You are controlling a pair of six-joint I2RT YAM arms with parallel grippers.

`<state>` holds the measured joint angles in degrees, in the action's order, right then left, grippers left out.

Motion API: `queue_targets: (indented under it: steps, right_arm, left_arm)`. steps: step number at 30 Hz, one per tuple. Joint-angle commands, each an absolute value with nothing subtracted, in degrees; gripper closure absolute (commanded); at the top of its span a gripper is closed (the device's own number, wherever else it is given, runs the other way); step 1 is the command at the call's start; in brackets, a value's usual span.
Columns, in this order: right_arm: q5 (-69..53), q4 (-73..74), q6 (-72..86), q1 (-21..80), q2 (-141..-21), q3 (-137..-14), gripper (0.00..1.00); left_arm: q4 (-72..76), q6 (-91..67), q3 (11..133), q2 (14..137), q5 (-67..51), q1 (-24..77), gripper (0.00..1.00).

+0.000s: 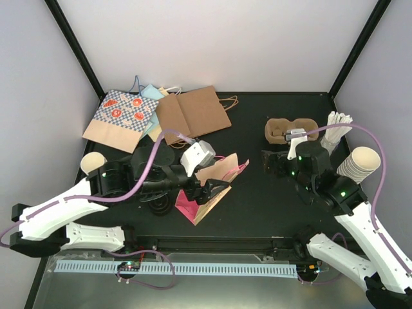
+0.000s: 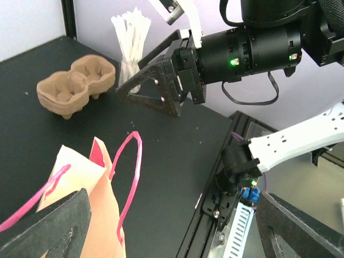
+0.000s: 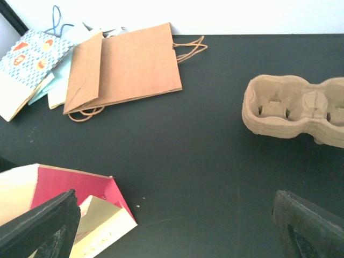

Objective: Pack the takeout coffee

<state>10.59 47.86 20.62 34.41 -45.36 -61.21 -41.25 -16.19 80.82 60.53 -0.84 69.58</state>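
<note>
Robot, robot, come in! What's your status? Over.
Left gripper open, at the pink-handled bag. Right gripper open, empty. No lidded coffee cup clearly in view; cup carrier empty. Nothing between right gripper and cup carrier.

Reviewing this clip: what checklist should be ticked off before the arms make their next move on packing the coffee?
1. Bag gripped: not ok; left gripper is open, a finger either side of the pink-handled bag.
2. Bag mouth open: cannot tell; it looks only partly spread in the left wrist view.
3. Free hand: ok; right gripper is open and empty.
4. Carrier loadable: ok; both wells of the cup carrier are empty.
5. Capped coffee in sight: not ok; only lidless cups show.
</note>
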Motion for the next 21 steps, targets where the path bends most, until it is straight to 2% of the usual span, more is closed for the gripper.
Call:
queue_targets:
  steps: [1, 4, 9, 13, 19, 21]
  right_arm:
    - [15.1, 42.9, 21.7, 34.6, -41.9, -54.9, 0.0]
    - [15.6, 41.5, 22.2, 34.7, -40.2, -50.4, 0.0]
    - [19.1, 43.6, 25.2, 34.6, -44.8, -48.5, 0.0]
    - [17.8, 42.6, 27.8, 34.4, -45.8, -48.4, 0.0]
    - [11.0, 39.3, 31.7, 31.7, -45.8, -44.5, 0.0]
    - [8.7, 38.1, 32.3, 30.3, -46.0, -43.0, 0.0]
  left_arm:
    - [-44.0, -16.5, 85.1, 64.1, 3.5, 71.6, 0.13]
    - [-47.2, -16.0, 88.5, 67.2, 6.7, 73.1, 0.13]
    - [-55.5, -15.3, 96.5, 72.8, 10.6, 74.5, 0.13]
    - [-61.8, -15.7, 102.8, 78.3, 12.1, 75.2, 0.18]
    - [-65.2, -16.7, 107.0, 83.3, 11.9, 75.7, 0.2]
    - [-66.1, -16.5, 108.3, 85.1, 12.2, 75.7, 0.24]
